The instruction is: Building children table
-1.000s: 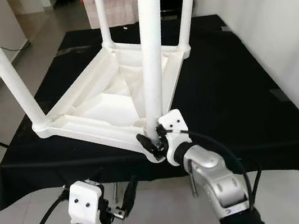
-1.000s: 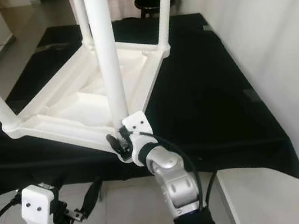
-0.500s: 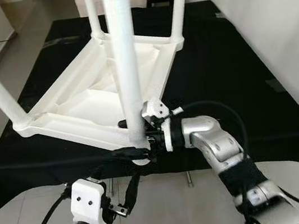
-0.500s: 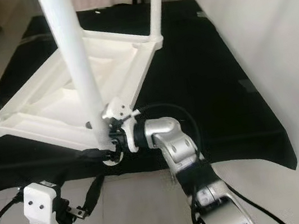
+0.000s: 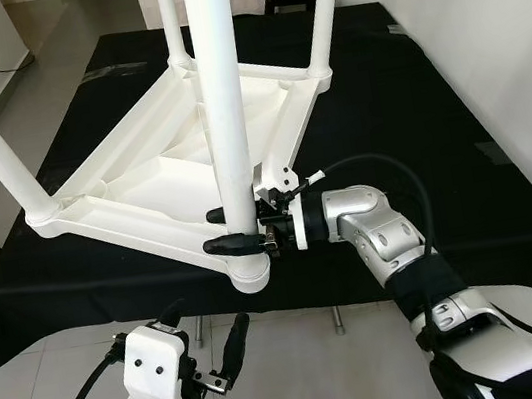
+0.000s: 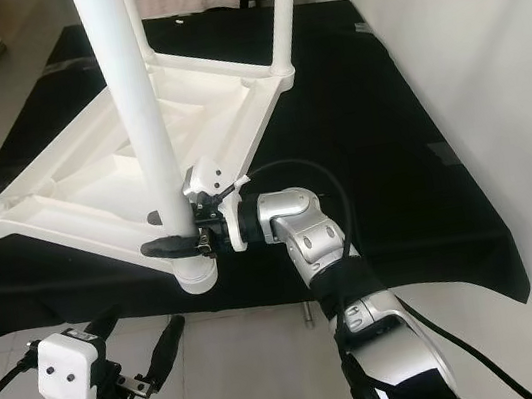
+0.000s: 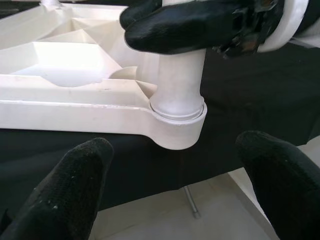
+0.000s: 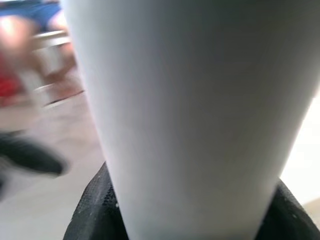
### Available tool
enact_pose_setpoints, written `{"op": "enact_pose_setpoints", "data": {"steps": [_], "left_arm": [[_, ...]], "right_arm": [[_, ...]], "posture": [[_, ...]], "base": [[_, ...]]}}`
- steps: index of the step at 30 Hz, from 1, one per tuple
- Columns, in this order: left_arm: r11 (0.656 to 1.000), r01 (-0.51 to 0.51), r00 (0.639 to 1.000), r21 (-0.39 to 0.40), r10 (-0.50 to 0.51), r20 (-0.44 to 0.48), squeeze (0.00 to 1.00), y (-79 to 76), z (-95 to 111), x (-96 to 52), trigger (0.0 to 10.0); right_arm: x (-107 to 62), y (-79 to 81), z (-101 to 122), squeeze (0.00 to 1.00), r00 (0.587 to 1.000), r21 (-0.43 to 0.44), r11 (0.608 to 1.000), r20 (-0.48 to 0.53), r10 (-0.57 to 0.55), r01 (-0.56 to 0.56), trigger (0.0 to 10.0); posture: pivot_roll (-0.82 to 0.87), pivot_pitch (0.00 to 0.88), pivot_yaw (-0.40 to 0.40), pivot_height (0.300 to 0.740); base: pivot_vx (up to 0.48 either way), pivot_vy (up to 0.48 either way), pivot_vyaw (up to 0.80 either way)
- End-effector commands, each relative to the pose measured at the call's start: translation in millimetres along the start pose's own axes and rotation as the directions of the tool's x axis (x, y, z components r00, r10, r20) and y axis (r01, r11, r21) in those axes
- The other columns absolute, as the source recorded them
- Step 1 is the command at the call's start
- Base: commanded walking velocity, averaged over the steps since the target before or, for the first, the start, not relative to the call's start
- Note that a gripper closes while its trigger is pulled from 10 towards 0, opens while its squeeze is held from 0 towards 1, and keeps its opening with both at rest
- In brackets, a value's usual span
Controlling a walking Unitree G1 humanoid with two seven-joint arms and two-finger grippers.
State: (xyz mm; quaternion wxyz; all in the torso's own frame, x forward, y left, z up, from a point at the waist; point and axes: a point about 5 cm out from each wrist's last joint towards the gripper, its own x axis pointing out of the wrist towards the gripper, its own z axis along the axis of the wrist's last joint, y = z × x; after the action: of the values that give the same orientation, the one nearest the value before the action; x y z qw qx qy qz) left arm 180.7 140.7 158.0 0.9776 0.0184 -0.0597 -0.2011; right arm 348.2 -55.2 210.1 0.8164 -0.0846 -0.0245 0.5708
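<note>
The right gripper (image 5: pixel 233 227), earlier reaching up from below, now reaches in sideways, its black fingers clamped around the near white tubular plastic leg (image 5: pixel 225 115).

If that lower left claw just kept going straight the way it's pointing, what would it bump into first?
Probably the corner socket of the upturned white table, where the near leg plugs in; the open left gripper points at it, though depth is unclear.

A thick white table leg (image 8: pixel 185 110) stands very close between the right end effector's black fingers (image 8: pixel 95 210), with blurred floor behind.
</note>
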Motion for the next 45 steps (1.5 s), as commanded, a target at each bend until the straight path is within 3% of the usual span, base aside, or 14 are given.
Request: {"op": "enact_pose_setpoints", "data": {"steps": [1, 7, 10, 11, 13, 15, 21, 24, 31, 32, 34, 35, 41, 45], "left_arm": [[1.0, 0.004, 1.0, -0.009, -0.004, -0.014, 0.0, -1.8, -1.0, -2.3, 10.0], [1.0, 0.003, 1.0, -0.002, -0.003, -0.015, 0.0, 5.6, -3.1, 1.5, 10.0], [1.0, 0.005, 1.0, -0.001, -0.005, -0.016, 0.0, 6.8, -4.5, 3.0, 10.0], [1.0, 0.009, 1.0, -0.002, -0.009, -0.016, 0.0, 7.7, -6.6, 5.4, 10.0], [1.0, 0.011, 1.0, -0.002, -0.011, -0.017, 0.0, 8.0, -7.6, 6.7, 10.0], [1.0, 0.002, 1.0, 0.001, -0.002, -0.015, 0.0, 9.0, -8.9, 8.0, 10.0], [1.0, -0.022, 1.0, 0.008, 0.022, -0.01, 0.0, 10.8, -9.4, 8.4, 10.0], [1.0, -0.023, 1.0, 0.008, 0.023, -0.011, 0.0, 12.7, -9.8, 8.9, 10.0], [1.0, -0.017, 1.0, 0.006, 0.017, -0.011, 0.0, 15.6, -11.2, 10.6, 10.0], [1.0, -0.016, 1.0, 0.006, 0.016, -0.011, 0.0, 16.0, -11.4, 10.9, 10.0], [1.0, -0.016, 1.0, 0.006, 0.016, -0.011, 0.0, 16.4, -11.7, 11.3, 10.0], [1.0, -0.016, 1.0, 0.007, 0.016, -0.011, 0.0, 16.8, -12.1, 11.9, 10.0], [1.0, -0.021, 1.0, 0.012, 0.021, -0.01, 0.0, 17.4, -12.9, 13.8, 10.0], [1.0, -0.023, 1.0, 0.012, 0.023, -0.01, 0.0, 17.5, -12.9, 13.8, 10.0]], "right_arm": [[-8.4, -7.5, -12.9, 0.0, 0.99, 0.051, 0.99, -0.059, -0.131, 0.134, 0.0], [-49.6, 22.4, -47.1, 0.0, 0.623, 0.041, 0.629, -0.203, -0.756, 0.777, 0.0], [-47.6, 25.6, -47.3, 0.0, 0.633, 0.05, 0.638, -0.199, -0.748, 0.769, 0.0], [-39.2, 16.1, -40.6, 0.0, 0.667, 0.043, 0.67, -0.163, -0.727, 0.741, 10.0], [-36.0, 8.0, -34.1, 0.0, 0.673, 0.041, 0.674, -0.137, -0.727, 0.737, 10.0], [-29.8, -3.2, -18.6, 1.0, 0.698, 0.052, 0.696, -0.073, -0.712, 0.716, 10.0], [-43.6, -17.0, 0.5, 1.0, 0.588, -0.03, 0.588, -0.009, -0.809, 0.808, 10.0], [-91.4, -28.8, 1.3, 1.0, 0.305, -0.193, 0.299, -0.003, -0.953, 0.934, 10.0], [-123.8, -27.4, -5.8, 1.0, 0.199, -0.291, 0.194, -0.013, -0.98, 0.937, 10.0], [-125.3, -26.4, -6.9, 0.57, 0.196, -0.296, 0.192, -0.016, -0.981, 0.936, 10.0], [-124.5, -25.1, -8.1, 0.57, 0.204, -0.3, 0.202, -0.022, -0.979, 0.932, 10.0], [-113.6, -19.4, -11.0, 0.0, 0.296, -0.274, 0.297, -0.048, -0.954, 0.915, 10.0], [-55.1, 46.5, -16.3, 0.0, 0.834, 0.029, 0.836, -0.095, -0.544, 0.548, 10.0], [-49.2, 65.9, -15.9, 0.0, 0.917, 0.039, 0.919, -0.094, -0.387, 0.391, 10.0]], "posture": [[0.04, 0.221, -0.08, 0.74], [0.01, 0.208, -0.052, 0.74], [0.0, 0.186, -0.043, 0.74], [0.01, 0.171, -0.05, 0.74], [0.01, 0.166, -0.052, 0.74], [0.02, 0.156, -0.059, 0.74], [0.02, 0.148, -0.066, 0.74], [0.01, 0.147, -0.059, 0.74], [-0.01, 0.143, -0.047, 0.74], [-0.01, 0.141, -0.047, 0.74], [-0.01, 0.138, -0.044, 0.74], [-0.01, 0.134, -0.045, 0.74], [-0.01, 0.129, -0.058, 0.74], [-0.01, 0.129, -0.059, 0.74]], "base": [[0.0, 0.0, 0.0], [0.0, 0.0, 0.0], [0.0, 0.0, 0.0], [0.0, 0.0, 0.0], [0.0, 0.0, 0.0], [0.0, 0.0, 0.0], [0.0, 0.0, 0.0], [0.0, 0.0, 0.0], [0.0, 0.0, 0.0], [0.0, 0.0, 0.0], [0.0, 0.0, 0.0], [0.0, 0.0, 0.0], [0.0, 0.0, 0.0], [0.0, 0.0, 0.0]]}}
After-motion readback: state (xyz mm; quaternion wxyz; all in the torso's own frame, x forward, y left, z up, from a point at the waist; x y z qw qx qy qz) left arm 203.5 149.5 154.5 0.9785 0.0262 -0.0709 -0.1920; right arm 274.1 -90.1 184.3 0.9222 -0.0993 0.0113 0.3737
